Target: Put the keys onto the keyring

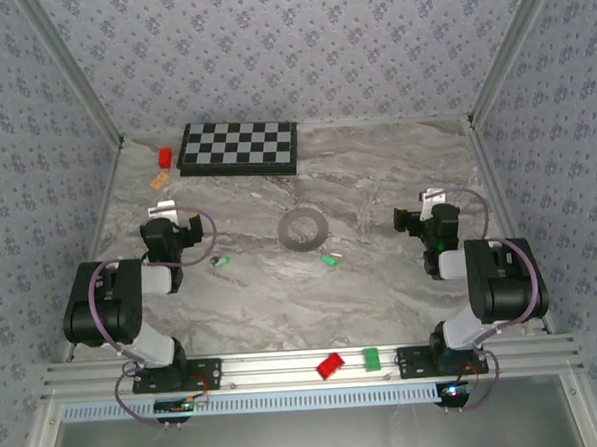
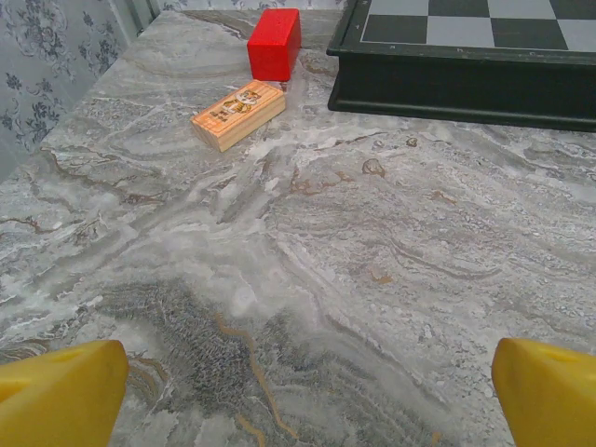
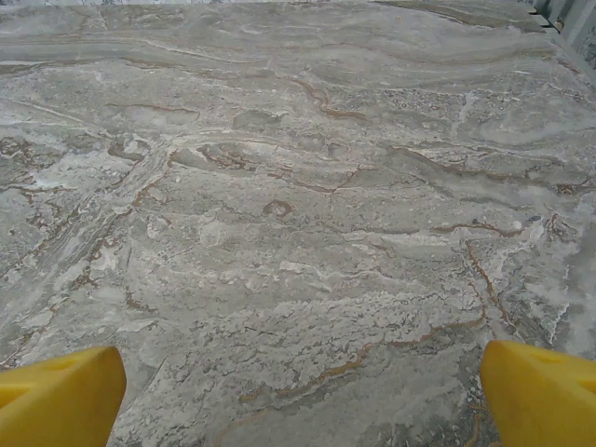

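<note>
Spanning the enclosure, the marble table (image 1: 377, 189) carries a chessboard (image 1: 238, 148) at its far edge, while the left gripper (image 2: 307, 396) and right gripper (image 3: 303, 396) hang over bare stone, yellow fingers (image 2: 56, 391) spread wide and empty. At the table's middle lies the grey keyring (image 1: 303, 228); the green left key (image 1: 220, 260) sits near the left arm (image 1: 107, 304) and the green right key (image 1: 330, 261) near the ring's front-right rim, seemingly not touching it.

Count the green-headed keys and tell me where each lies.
2. The first key lies left of the keyring; the second key lies beside its near-right edge.
</note>
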Robot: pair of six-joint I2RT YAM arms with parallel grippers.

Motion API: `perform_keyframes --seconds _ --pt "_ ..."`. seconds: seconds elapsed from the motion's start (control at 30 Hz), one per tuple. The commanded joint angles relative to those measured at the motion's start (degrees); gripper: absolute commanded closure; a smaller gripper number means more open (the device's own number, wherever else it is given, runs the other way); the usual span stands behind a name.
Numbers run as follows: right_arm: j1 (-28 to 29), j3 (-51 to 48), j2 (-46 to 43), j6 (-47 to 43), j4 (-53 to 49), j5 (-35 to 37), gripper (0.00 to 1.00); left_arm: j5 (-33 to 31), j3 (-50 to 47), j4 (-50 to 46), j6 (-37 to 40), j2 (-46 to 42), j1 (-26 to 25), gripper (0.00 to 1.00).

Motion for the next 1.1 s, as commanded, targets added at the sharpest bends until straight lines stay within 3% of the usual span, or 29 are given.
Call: perform_keyframes --seconds 0.0,0.97,1.07 --pt "0.2 0.9 -0.8 -1.0 0.6 0.8 0.01 0.7 1.0 0.1 -0.3 -0.5 0.2 0.00" --pt "-0.3 1.1 -0.7 -0.5 0.2 -0.6 0.01 0.7 1.0 0.1 -0.4 -0.5 0.3 0.00" --pt "0.1 1.0 -0.9 -0.3 0.6 2.5 0.01 0.8 1.0 0.0 -0.4 -0.5 0.3 0.00"
